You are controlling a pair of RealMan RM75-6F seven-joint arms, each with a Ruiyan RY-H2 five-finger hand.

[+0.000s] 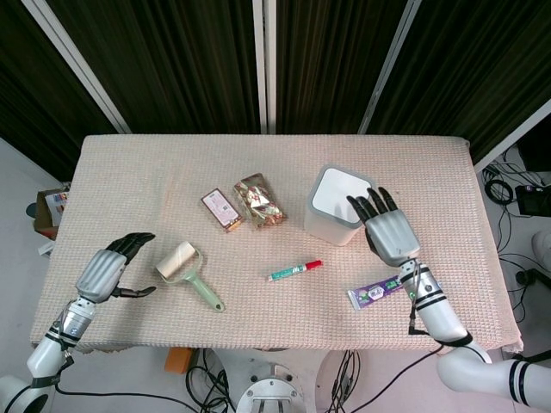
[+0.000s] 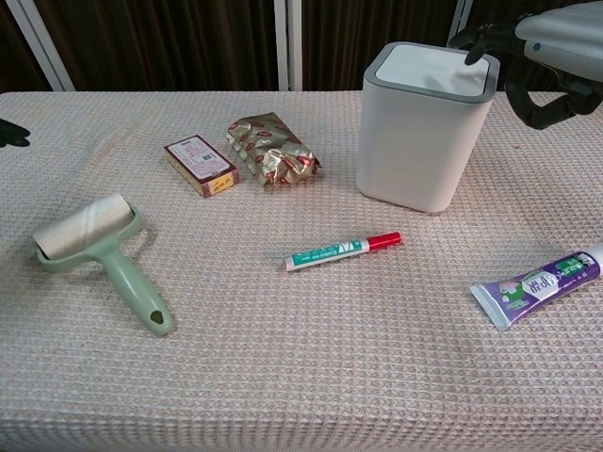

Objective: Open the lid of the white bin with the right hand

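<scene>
I have the right hand [image 1: 389, 232], fingers [image 2: 474, 41] spread and holding nothing, over the near-right edge of the closed white bin [image 2: 422, 132] standing right of the foil packet [image 1: 259, 201], marker [image 2: 342, 250] nearer.

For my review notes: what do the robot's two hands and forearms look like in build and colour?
Both match. The right hand and left hand have a silver-grey, rounded shell over the back and black segmented fingers. Each wrist narrows to a silver forearm with black bands, and a thin dark cable runs along the right forearm. No sleeves or readable markings are visible.
</scene>
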